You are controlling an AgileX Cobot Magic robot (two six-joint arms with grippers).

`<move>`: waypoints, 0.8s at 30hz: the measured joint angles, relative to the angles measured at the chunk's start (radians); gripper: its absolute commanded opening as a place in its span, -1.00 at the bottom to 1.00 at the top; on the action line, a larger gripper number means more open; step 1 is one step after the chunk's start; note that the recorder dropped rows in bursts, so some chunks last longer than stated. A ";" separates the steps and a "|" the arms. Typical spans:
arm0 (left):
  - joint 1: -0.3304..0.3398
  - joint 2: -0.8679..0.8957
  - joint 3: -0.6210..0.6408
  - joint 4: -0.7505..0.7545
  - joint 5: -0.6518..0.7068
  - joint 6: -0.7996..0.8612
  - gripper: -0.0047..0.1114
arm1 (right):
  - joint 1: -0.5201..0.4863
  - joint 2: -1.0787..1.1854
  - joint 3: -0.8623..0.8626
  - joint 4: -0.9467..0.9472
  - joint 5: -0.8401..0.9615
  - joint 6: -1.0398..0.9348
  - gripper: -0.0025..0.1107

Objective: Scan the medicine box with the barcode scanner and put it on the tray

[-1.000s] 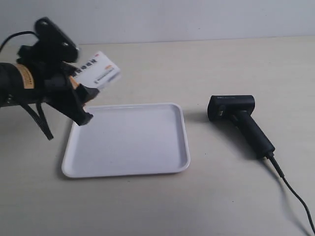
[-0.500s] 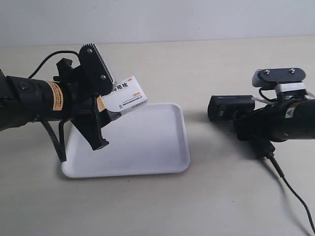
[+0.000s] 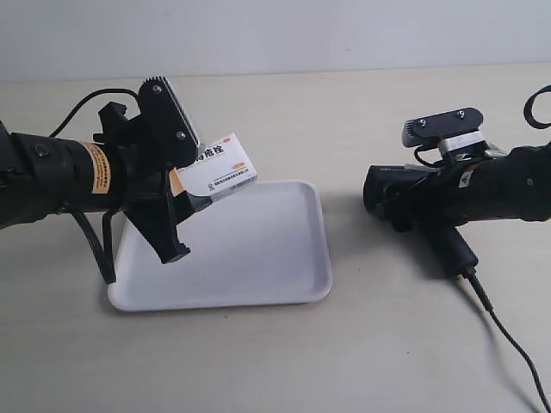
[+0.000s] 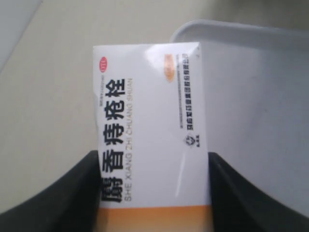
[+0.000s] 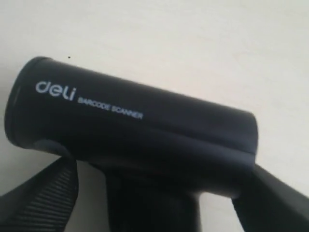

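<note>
My left gripper (image 3: 188, 191) is shut on the medicine box (image 3: 221, 167), a white box with dark characters and an orange end, held tilted above the far left part of the white tray (image 3: 258, 258). In the left wrist view the box (image 4: 152, 130) sits clamped between both black fingers (image 4: 67, 203), with the tray (image 4: 260, 96) beneath it. The black barcode scanner (image 3: 398, 186) lies on the table right of the tray. My right gripper (image 5: 154, 205) is open and straddles the scanner's handle just below its head (image 5: 130, 130), with gaps on both sides.
The scanner's black cable (image 3: 508, 335) trails toward the front right corner of the beige table. A pale wall runs along the table's far edge. Each arm's own cables loop behind it.
The left arm carried the box rightward over the tray, then held still. The right arm came in from the right and moved left until its fingers sit around the scanner.
</note>
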 measured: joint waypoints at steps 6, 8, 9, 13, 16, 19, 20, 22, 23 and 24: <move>0.000 0.000 0.000 0.001 0.018 0.000 -0.92 | -0.008 0.000 0.000 -0.004 0.011 -0.037 -0.39; 0.000 0.000 0.000 0.001 0.022 0.000 -0.92 | -0.013 0.000 0.000 -0.004 0.020 -0.040 -0.57; 0.000 0.000 0.000 0.001 0.022 0.000 -0.92 | -0.014 -0.002 -0.002 -0.004 0.024 -0.040 -0.66; 0.000 0.000 0.000 0.001 0.022 0.000 -0.92 | -0.014 -0.051 -0.002 -0.004 0.109 -0.040 -0.91; 0.000 0.000 0.002 0.001 0.022 0.000 -0.92 | -0.014 -0.128 0.000 -0.004 0.184 -0.052 -0.96; 0.000 0.000 0.002 0.006 0.022 0.000 -0.92 | -0.014 -0.210 0.000 -0.004 0.232 -0.080 -0.96; 0.000 0.000 0.002 0.006 0.024 -0.002 -0.92 | -0.014 -0.228 0.004 -0.004 0.236 -0.090 -0.96; 0.000 0.000 0.002 0.006 0.032 -0.001 -0.92 | -0.014 -0.268 0.019 -0.004 0.246 -0.108 -0.96; 0.000 0.000 0.002 0.008 0.043 -0.001 -0.92 | -0.014 -0.280 0.027 -0.004 0.248 -0.122 -0.96; 0.000 0.000 0.002 0.010 0.054 -0.001 -0.92 | -0.006 -0.295 0.035 -0.004 0.248 -0.139 -0.96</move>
